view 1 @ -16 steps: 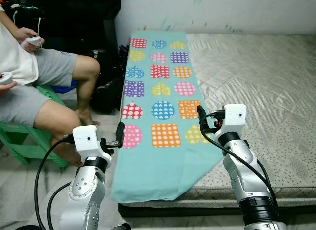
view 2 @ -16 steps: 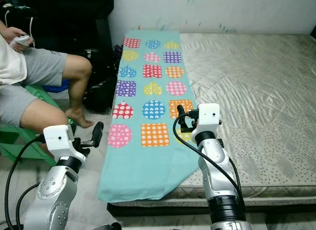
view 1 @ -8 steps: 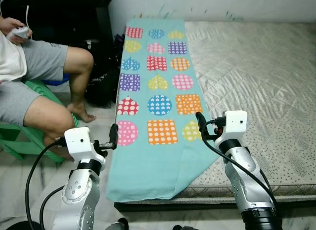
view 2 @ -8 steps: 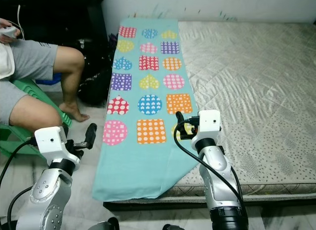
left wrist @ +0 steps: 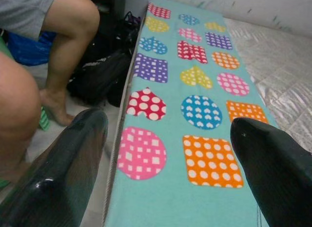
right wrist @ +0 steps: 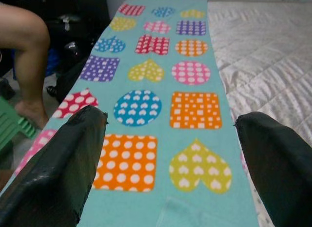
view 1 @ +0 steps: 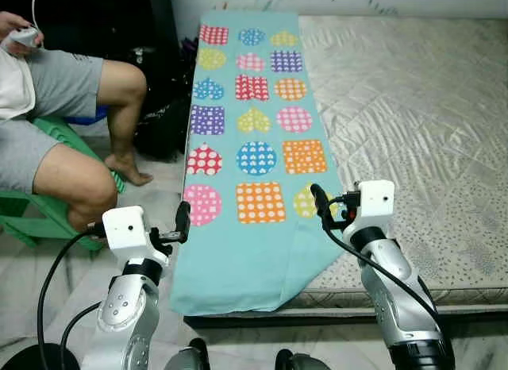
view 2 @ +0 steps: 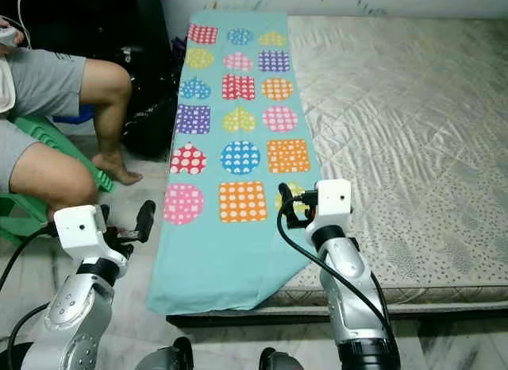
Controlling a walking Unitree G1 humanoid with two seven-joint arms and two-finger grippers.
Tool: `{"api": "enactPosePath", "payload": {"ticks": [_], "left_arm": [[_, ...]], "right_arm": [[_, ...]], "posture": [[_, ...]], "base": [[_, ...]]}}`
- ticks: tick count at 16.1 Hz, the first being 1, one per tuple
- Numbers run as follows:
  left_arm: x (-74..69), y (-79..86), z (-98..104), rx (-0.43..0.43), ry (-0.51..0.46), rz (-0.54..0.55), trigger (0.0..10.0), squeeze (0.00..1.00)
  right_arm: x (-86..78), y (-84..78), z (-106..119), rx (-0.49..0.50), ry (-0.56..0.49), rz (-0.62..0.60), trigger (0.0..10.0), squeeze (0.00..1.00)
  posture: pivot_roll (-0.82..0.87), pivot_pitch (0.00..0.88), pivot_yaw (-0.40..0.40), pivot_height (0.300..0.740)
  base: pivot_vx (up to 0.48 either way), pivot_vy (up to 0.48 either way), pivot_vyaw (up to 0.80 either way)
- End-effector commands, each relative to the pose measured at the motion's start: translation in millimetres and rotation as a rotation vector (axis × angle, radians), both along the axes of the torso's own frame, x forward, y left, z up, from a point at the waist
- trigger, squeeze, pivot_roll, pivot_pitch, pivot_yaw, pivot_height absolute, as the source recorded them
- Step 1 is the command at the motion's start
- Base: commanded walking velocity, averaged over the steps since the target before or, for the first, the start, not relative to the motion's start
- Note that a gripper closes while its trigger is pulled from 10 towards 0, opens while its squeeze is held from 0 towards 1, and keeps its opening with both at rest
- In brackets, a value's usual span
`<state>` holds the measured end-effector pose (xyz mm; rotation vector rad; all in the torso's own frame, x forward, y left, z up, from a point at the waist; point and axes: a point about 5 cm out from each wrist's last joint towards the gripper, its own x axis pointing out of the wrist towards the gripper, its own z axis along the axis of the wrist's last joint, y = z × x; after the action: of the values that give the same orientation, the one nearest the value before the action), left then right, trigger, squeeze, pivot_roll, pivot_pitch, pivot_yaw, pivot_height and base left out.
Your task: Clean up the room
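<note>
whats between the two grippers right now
The near end of the turquoise patterned blanket spans the gap between the left gripper and right gripper, with nothing lying on that stretch; the left eye view shows this.

Even indoor light, sharp, no glare

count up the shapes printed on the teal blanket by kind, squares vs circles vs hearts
On the teal blanket:
squares: 6
circles: 6
hearts: 6, one partly behind the right arm
total: 18
</note>
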<state>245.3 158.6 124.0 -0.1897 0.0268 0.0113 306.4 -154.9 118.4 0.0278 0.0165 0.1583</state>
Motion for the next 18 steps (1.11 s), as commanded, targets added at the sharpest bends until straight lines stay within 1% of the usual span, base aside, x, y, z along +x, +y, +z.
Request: {"api": "enactPosePath", "payload": {"ticks": [1, 4, 5, 11, 13, 18], "left_arm": [[-3.1, 0.1, 0.6, -0.003, 0.009, 0.003, 10.0, 0.00], [-3.4, 0.1, 1.1, -0.002, 0.009, 0.004, 10.0, 0.00], [-3.9, 0.9, 1.0, 0.004, 0.013, 0.009, 10.0, 0.00], [-5.0, 0.9, 1.1, 0.008, 0.017, 0.009, 10.0, 0.00], [-3.6, 2.2, 1.8, 0.019, 0.016, 0.025, 10.0, 0.00], [-3.1, 4.2, 5.1, 0.029, -0.006, 0.020, 10.0, 0.00]], "right_arm": [[-2.7, -0.9, 1.8, 0.004, -0.004, -0.003, 10.0, 0.00], [-2.6, -1.7, 1.8, 0.002, -0.002, -0.002, 10.0, 0.00], [-2.5, -1.9, 1.9, 0.001, 0.000, -0.001, 10.0, 0.00], [-3.2, -1.5, 2.1, 0.003, 0.000, 0.006, 10.0, 0.00], [-2.9, -1.0, 2.8, 0.004, -0.003, 0.008, 10.0, 0.00], [-0.4, -1.3, 3.7, -0.001, -0.006, 0.010, 10.0, 0.00]], "posture": [[-0.03, 0.249, -0.009, 0.707], [-0.02, 0.251, -0.009, 0.707], [-0.02, 0.252, -0.009, 0.692], [-0.02, 0.257, -0.007, 0.642], [-0.02, 0.256, -0.006, 0.632], [-0.02, 0.258, -0.008, 0.632]], "base": [[0.000, 0.000, 0.00], [0.000, 0.000, 0.00], [0.000, 0.000, 0.00], [0.000, 0.000, 0.00], [0.000, 0.000, 0.00], [0.000, 0.000, 0.00]]}}
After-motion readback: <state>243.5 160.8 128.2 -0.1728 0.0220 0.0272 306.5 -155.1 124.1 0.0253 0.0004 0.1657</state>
